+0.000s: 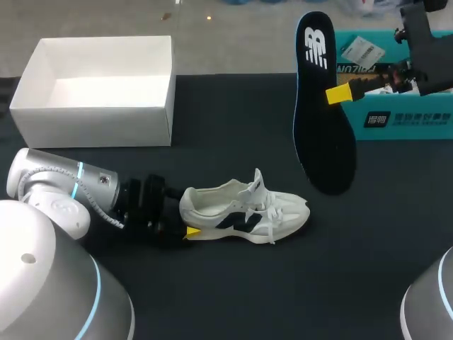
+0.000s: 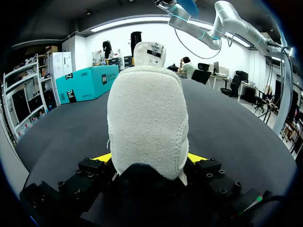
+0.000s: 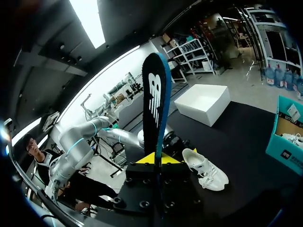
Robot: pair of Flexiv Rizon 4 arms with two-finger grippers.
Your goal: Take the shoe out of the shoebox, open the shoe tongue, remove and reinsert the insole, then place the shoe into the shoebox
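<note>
Head view: pinched insole (image 1: 322, 106) aloft in right hand (image 1: 338, 93), clamped shoe (image 1: 244, 209) heel in left hand (image 2: 149, 158); likely called for toe-first, unhurried reinsertion.

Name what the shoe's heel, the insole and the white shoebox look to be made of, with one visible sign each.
Shoe heel: probably a fuzzy, suede-like or fleecy fabric, matte, nap showing with stitched seams.
Insole: likely foam with a dark fabric top, thin, printed logo, blue edge.
Shoebox: seemingly cardboard, smooth matte white, thin straight walls.
</note>
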